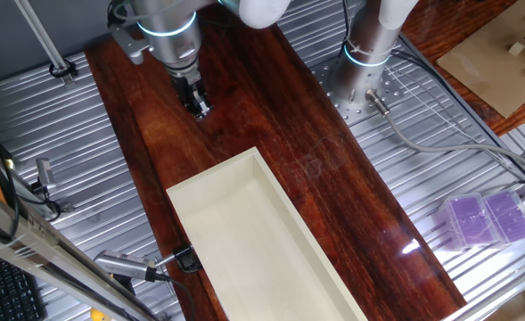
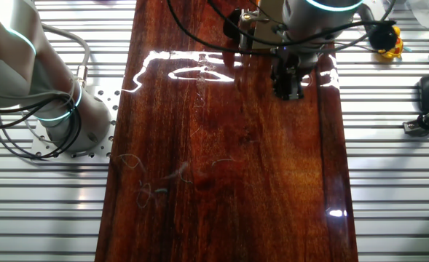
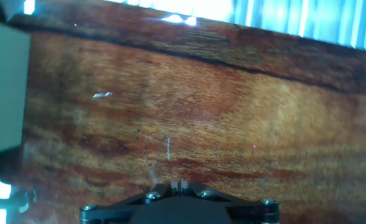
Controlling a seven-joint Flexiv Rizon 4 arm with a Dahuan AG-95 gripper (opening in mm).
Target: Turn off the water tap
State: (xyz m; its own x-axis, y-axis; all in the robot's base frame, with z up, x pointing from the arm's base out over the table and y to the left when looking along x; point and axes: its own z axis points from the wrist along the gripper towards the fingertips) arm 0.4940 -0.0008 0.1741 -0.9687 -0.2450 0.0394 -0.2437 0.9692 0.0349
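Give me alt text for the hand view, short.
Looking down past the gripper, whose fingertips meet at the bottom edge, onto bare reddish wooden board. A pale box shows at the left edge, ribbed metal table beyond the board. No tap visible.

Two high fixed views from opposite ends of the wooden board (image 1: 244, 107); hand view close above it

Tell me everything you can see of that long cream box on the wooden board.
The cream box is a long, shallow, open-topped rectangle with thin upright walls. It looks like matte plastic and is empty. It lies flat on the dark wooden board, running diagonally out of the picture's bottom edge. A small black clamp sits at its left wall; whether they touch is unclear.
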